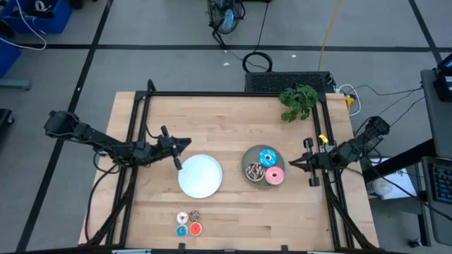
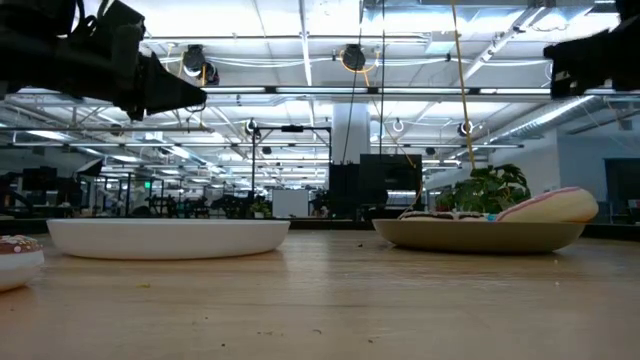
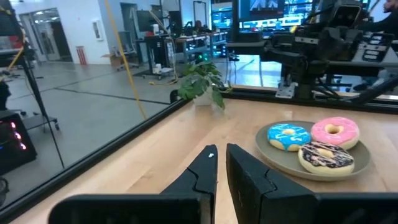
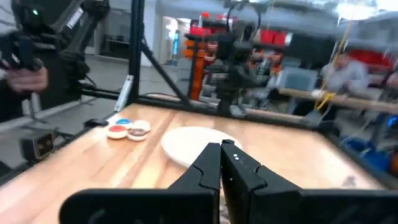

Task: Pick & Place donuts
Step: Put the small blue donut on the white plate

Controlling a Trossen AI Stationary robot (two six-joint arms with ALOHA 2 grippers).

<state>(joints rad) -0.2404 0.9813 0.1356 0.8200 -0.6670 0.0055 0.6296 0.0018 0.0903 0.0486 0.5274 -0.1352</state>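
The left tool (image 1: 185,143) hangs above the wooden table (image 1: 233,113), its fingers nearly pinched together and holding nothing; the round white plate (image 1: 200,176) sits just ahead of and below its tips, bare. Farther out along its reach, the round grey-green plate (image 1: 254,156) carries the three larger ring toys: the blue sprinkled donut (image 1: 268,157), the pink donut (image 1: 275,176) and the brown drizzled donut (image 1: 253,171), all touching one another. The right tool (image 1: 292,163) waits clenched and empty just beside that plate's far side. Toward the table's front edge, well apart from both tools, the four tiny donuts (image 1: 188,224) lie in a tight cluster of white, brown, blue and red.

I judge the task barely begun: nothing is gripped, the white plate holds no donut, and every ring awaits moving. Being rings, the donuts have no long axis; each lies roughly flat, hole facing up, though the pink one leans on the plate's rim.
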